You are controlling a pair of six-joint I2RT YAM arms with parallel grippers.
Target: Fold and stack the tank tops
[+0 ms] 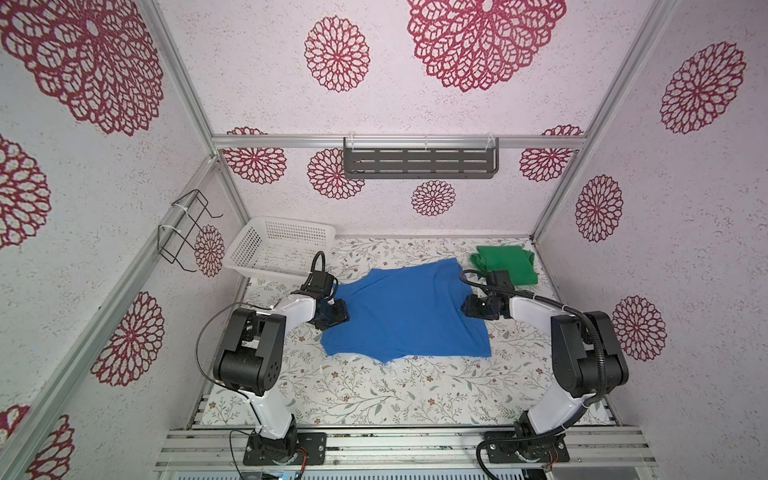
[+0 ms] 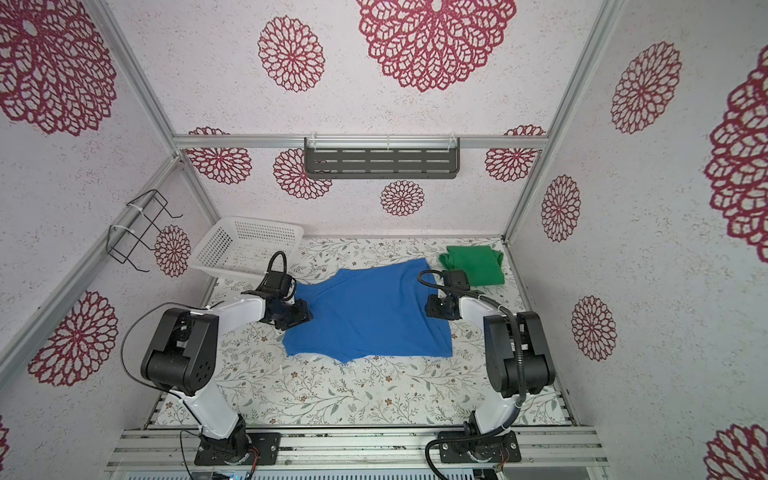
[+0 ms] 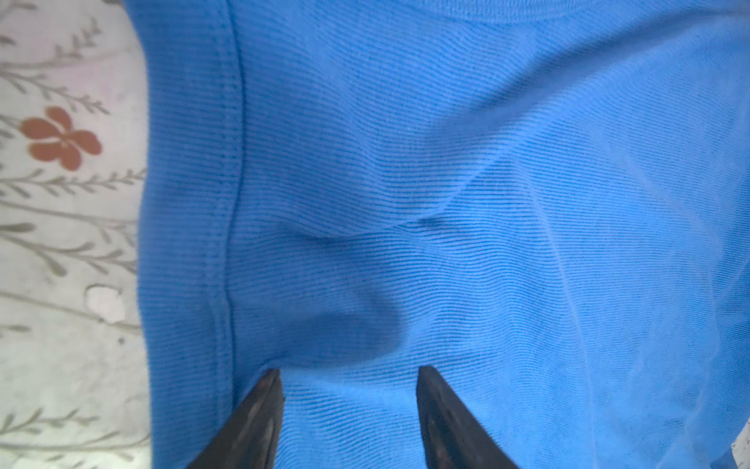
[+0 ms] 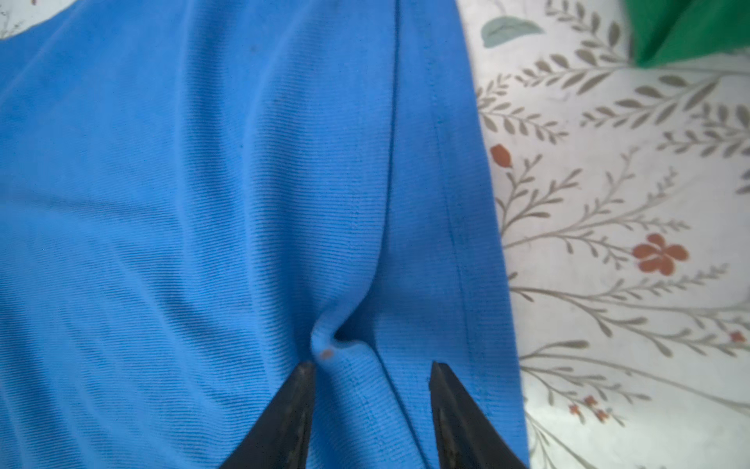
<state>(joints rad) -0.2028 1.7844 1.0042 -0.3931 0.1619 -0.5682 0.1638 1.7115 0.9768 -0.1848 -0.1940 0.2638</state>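
1. Surface (image 1: 374, 395), floral: carries all the items.
2. Blue tank top (image 1: 407, 311): spread mid-surface and creased, with no finished fold to be seen. It is the item in hand.
3. White basket (image 1: 249, 249): far left corner, apparently empty.
4. Green tank top (image 1: 505, 264): a compact folded bundle in the far right corner, judged done.
5. Left jaws: parted and empty, over the blue top's left hemmed edge.
6. Right jaws: parted and empty, beside a small pinched ridge near the right edge.

Next move, judged: both jaws close on the opposite edges and fold the blue top over, then stack it on the green.
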